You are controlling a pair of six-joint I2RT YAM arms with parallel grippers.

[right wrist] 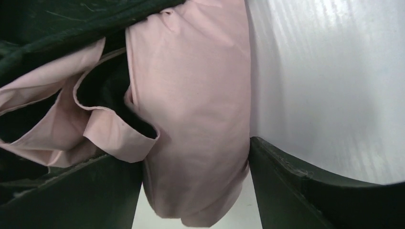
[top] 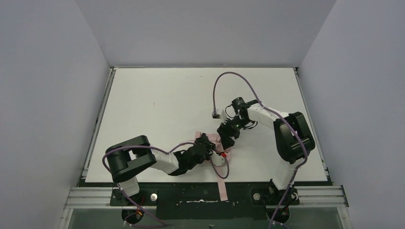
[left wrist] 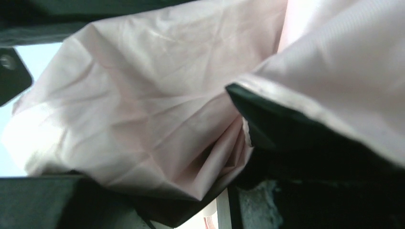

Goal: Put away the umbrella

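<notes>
Crumpled pink umbrella (left wrist: 143, 109) fills the view, apparently clamped in the end effector (left wrist: 191, 181).

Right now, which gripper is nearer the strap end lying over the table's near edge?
Left. The left gripper grips the umbrella just beyond the strap; the right gripper sits farther back, on the umbrella's far side.

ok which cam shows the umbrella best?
Left wrist: the umbrella fills the frame, creases clear. Right wrist shows several pink folds. Top view: only a small pink patch, mostly covered.
</notes>
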